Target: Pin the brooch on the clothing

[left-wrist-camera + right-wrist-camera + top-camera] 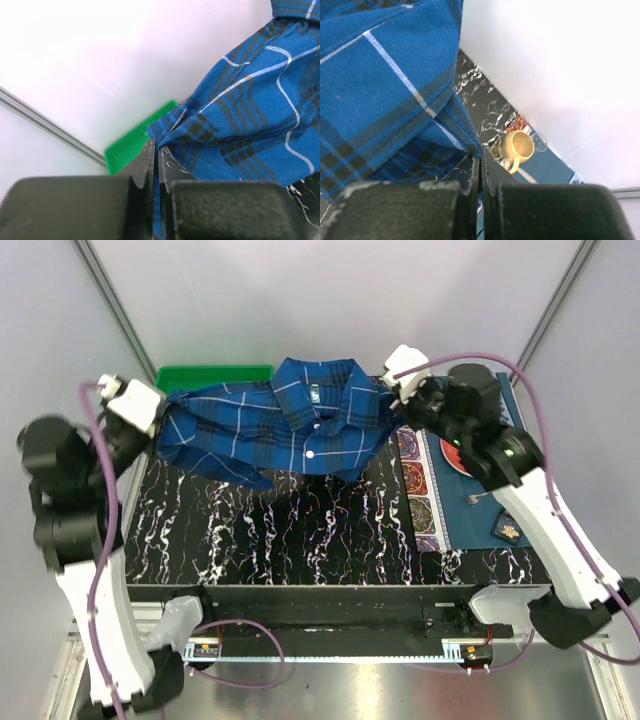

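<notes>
We see the plaid shirt stretched across the far part of the black marbled table, held up at both ends, with its collar towards the far side and its white buttons facing up. Its middle sags towards the tabletop, though we cannot tell whether the lower fold touches it. The left gripper is at the shirt's left end. In the left wrist view its jaws are clenched together with a fold of blue plaid fabric pinched between them. The right gripper is at the shirt's right end. In the right wrist view its fingers are pressed together in the same way, with a corner of the cloth nipped at their tips. A green bin stands at the far edge of the table, just behind the shirt's left half. On the right of the table a patterned mat lies beside a dark blue mat. A red plate sits partly under the right arm, with a fork near it. The right wrist view also shows a cream cup beyond the fingertips. A small dark patch with a pale mark lies on the blue mat at the near right. It is too small for us to tell whether it is the brooch, and we cannot make out a brooch on the shirt.
</notes>
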Controlling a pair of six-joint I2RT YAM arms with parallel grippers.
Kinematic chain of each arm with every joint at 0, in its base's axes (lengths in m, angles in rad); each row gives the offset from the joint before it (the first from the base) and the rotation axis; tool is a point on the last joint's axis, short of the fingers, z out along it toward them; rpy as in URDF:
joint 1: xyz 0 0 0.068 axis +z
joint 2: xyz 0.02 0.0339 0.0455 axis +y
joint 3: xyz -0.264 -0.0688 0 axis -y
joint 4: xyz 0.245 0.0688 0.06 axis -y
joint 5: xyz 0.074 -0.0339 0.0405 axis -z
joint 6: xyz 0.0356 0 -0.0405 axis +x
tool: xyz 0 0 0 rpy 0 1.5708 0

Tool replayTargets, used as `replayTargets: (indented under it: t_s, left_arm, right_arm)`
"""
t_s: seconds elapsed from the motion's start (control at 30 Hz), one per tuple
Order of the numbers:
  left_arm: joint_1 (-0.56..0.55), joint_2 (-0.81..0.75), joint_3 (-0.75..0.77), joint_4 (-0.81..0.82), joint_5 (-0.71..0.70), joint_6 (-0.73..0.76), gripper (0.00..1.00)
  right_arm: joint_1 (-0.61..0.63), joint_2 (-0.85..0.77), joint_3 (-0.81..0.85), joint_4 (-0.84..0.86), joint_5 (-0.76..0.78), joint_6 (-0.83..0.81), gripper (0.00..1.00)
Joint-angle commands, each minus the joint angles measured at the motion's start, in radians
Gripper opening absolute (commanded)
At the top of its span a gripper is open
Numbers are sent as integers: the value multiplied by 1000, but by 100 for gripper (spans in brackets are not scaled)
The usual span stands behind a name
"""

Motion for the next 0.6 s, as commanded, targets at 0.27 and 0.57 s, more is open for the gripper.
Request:
replayTargets:
  t_s: [0.27, 0.57]
  left_arm:
    - [7, -389, -98, 348, 49, -152, 0]
    - [7, -172, -5, 253, -20, -209, 13]
  right_arm:
    - [8, -130, 513, -475, -296, 77, 0]
    - [8, 47, 629, -401, -81, 123, 0]
